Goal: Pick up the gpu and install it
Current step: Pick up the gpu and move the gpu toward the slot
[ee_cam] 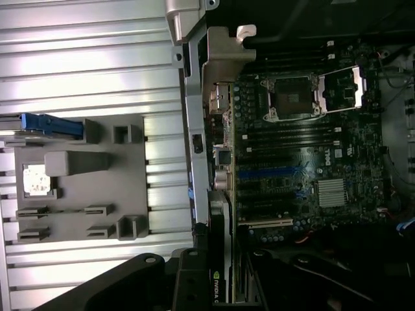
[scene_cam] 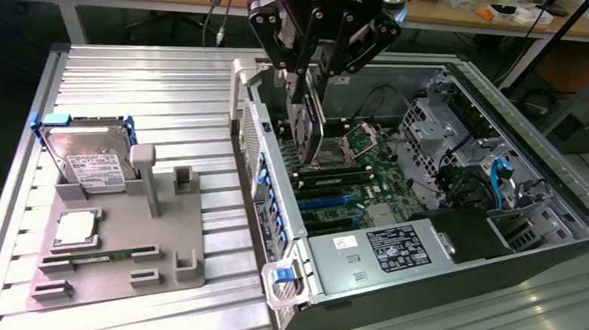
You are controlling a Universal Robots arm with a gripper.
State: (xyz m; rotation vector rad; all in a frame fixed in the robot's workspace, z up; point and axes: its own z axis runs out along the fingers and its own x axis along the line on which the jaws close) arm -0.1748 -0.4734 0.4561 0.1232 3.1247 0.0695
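Claw [scene_cam: 317,75] clamped narrow on the top edge of the gpu [scene_cam: 310,132], card held upright on edge inside the open case [scene_cam: 490,285], over the motherboard [scene_cam: 374,180] and just beside the case wall on the exterior view's left. Crowded close around the card: open CPU socket [scene_cam: 341,146], memory slots [scene_cam: 334,178], blue slot [scene_cam: 328,201]. Out on the bench [scene_cam: 158,75], well apart from the case, a gray holder [scene_cam: 139,240] carrying a hard drive [scene_cam: 85,158], a chip [scene_cam: 74,229] and a memory stick [scene_cam: 98,257].

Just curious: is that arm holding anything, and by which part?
Yes: its fingers grip the gpu by its top edge; the card hangs on edge above the open computer case.
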